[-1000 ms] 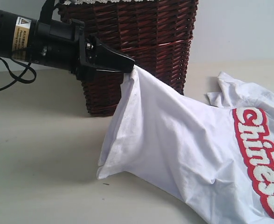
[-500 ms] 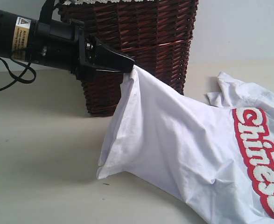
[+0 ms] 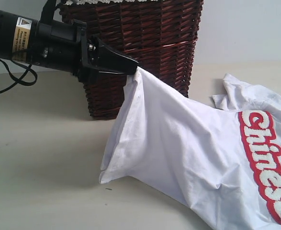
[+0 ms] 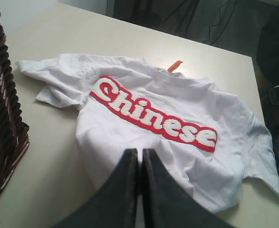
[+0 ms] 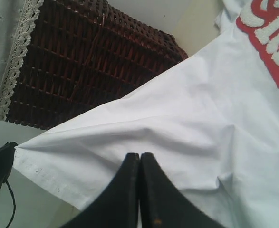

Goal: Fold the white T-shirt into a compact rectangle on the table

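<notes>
Open tabletop (image 3: 39, 158) fills the lower left; the one white T-shirt (image 3: 178, 148) spreads lower right, its hem corner lifted at centre, pinched by the closed left fingers (image 3: 116, 60) — one wicker basket (image 3: 145, 38) stands just behind. The right fingers (image 5: 125, 190) are pressed together over the cloth; any grip is unclear.
</notes>
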{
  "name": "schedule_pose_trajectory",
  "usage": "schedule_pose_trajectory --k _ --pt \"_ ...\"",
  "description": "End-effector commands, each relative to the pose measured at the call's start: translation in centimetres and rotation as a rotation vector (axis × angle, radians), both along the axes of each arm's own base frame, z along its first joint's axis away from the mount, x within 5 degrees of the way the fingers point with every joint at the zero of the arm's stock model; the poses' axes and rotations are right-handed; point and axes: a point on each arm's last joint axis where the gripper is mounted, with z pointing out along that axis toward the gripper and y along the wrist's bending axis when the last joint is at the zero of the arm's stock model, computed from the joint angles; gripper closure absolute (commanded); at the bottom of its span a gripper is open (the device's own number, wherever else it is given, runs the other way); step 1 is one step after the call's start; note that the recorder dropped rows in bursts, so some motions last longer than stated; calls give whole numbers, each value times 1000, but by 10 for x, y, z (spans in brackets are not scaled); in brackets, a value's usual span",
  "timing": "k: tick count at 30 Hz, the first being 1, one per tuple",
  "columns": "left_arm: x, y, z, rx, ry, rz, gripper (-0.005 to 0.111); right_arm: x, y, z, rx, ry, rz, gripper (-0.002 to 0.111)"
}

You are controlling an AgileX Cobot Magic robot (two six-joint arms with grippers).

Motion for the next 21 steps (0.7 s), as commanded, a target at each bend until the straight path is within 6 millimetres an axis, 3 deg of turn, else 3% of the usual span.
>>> schedule_pose_trajectory --k 1,10,16,21 --pt "0 1 6 -16 -15 10 107 0 0 0 5 -11 -1 108" --pt "-1 6 14 -32 15 61 107 0 0 0 5 -11 -1 108" --pt "-31 17 43 -130 165 -53 107 0 0 0 5 -11 -1 108" --pt "-37 20 36 -115 140 -61 107 0 0 0 5 -11 -1 108"
